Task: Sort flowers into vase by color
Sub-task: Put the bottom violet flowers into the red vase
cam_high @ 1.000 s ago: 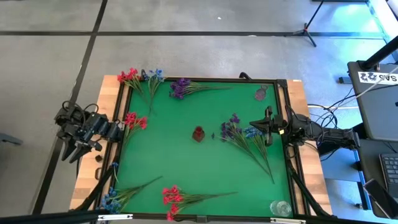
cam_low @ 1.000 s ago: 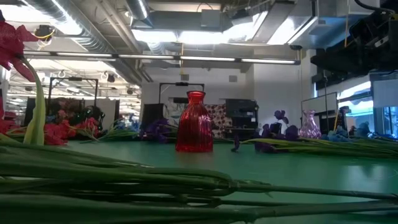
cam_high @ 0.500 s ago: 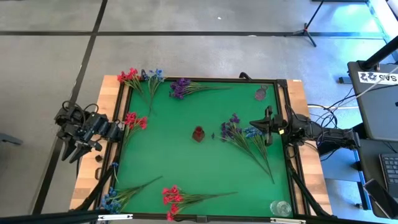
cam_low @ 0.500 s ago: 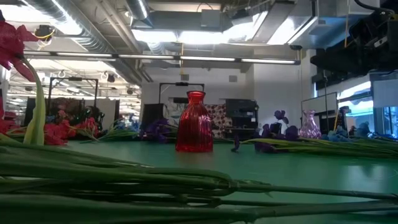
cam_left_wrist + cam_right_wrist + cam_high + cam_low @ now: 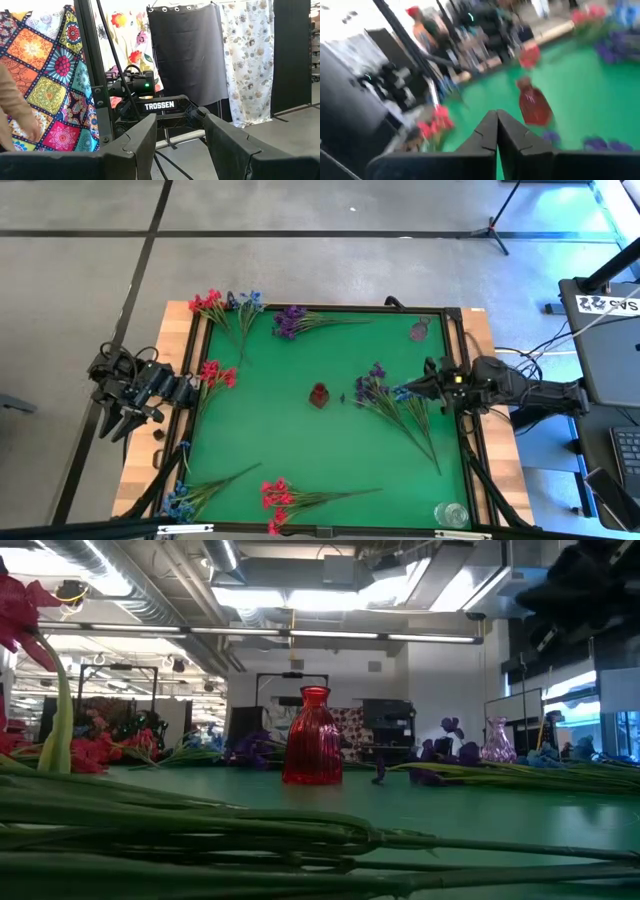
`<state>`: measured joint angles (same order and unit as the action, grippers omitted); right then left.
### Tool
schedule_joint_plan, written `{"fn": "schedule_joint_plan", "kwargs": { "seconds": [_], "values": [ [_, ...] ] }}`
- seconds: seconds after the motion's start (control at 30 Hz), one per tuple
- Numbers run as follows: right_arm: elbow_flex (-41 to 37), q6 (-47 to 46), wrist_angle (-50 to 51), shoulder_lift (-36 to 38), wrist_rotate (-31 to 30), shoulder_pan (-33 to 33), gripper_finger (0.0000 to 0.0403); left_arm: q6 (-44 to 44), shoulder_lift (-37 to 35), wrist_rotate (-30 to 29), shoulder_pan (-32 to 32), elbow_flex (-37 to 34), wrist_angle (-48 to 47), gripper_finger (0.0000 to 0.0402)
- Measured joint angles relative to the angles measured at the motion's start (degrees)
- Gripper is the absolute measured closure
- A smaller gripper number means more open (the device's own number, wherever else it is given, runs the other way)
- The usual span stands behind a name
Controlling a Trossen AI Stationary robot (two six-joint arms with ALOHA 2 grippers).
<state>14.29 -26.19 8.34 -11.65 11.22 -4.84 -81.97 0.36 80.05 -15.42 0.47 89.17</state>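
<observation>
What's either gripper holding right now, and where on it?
Nothing. The right gripper is shut and empty above the mat near the purple and blue flowers; the left gripper is open off the table's left edge.

A green mat (image 5: 300, 450) covers the wooden counter (image 5: 175, 315). On the floor beyond stands a tripod (image 5: 497, 225). A patchwork quilt (image 5: 45, 75), a floral sheet (image 5: 245, 55) and 2 dark curtains (image 5: 187, 50) hang side by side.
</observation>
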Motion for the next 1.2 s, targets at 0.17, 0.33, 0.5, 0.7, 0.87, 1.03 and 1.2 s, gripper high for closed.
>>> {"fn": "schedule_joint_plan", "kwargs": {
  "seconds": [0.17,0.33,0.5,0.7,0.87,1.03,1.2],
  "values": [
    [7.0,1.2,5.2,-13.3,-5.5,0.0,0.04,0.0,0.0,0.0,0.0,0.0,0.0,0.024],
    [13.4,-4.5,5.8,-26.3,-5.6,0.0,0.04,0.0,0.0,0.0,0.0,0.0,0.0,0.024],
    [22.3,-13.4,11.0,-39.0,-9.0,0.0,0.04,0.0,0.0,0.0,0.0,0.0,0.0,0.024],
    [34.0,-14.1,28.5,-52.8,-9.1,0.0,0.04,0.0,0.0,0.0,0.0,0.0,-0.1,0.024],
    [38.4,-15.1,33.7,-61.5,-3.7,-0.1,0.04,0.0,0.0,0.0,0.0,0.0,0.0,0.024],
    [39.3,-18.9,35.8,-66.5,-1.0,-0.1,0.0353,0.0,0.0,0.0,0.0,0.0,0.0,0.024],
    [39.3,-18.9,35.6,-68.9,-3.0,-0.6,0.0242,0.0,0.0,0.0,0.0,0.0,0.0,0.024]
  ]
}}
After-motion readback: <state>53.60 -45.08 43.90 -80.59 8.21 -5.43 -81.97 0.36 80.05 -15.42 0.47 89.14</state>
